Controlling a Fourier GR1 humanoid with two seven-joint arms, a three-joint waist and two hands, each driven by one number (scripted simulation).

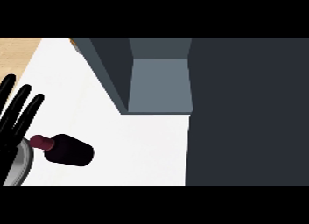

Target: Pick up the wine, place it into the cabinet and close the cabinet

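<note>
White surface (pixel 150 148) ahead of you, with a strip of pale wood (pixel 11 50) showing at the far left corner. The cabinet (pixel 160 83) stands open in the middle of the view, its grey interior facing you, and the big dark slab filling the right side looks like its door (pixel 254 113), swung wide.

Your wine (pixel 69 150) is down at the lower left, a dark bottle with a reddish cap pointing left. From this steep angle you cannot tell whether it stands tilted or lies on its side. It sits well short of the cabinet opening, so nothing is stowed yet.

Your left hand (pixel 11 116) shows at the left edge, fingers straight and spread, pointing up, holding nothing. It reads as resting, just beside the bottle's cap end but not around it. A grey rounded piece, likely a pot or dish (pixel 19 166), runs below it. Your right hand does not show at all.

The door stands open for a reason: the way in is clear for the bottle. By my read, the pickup is the step in hand, and whichever hand you bring must wrap the bottle's body before you swing towards that grey recess.
</note>
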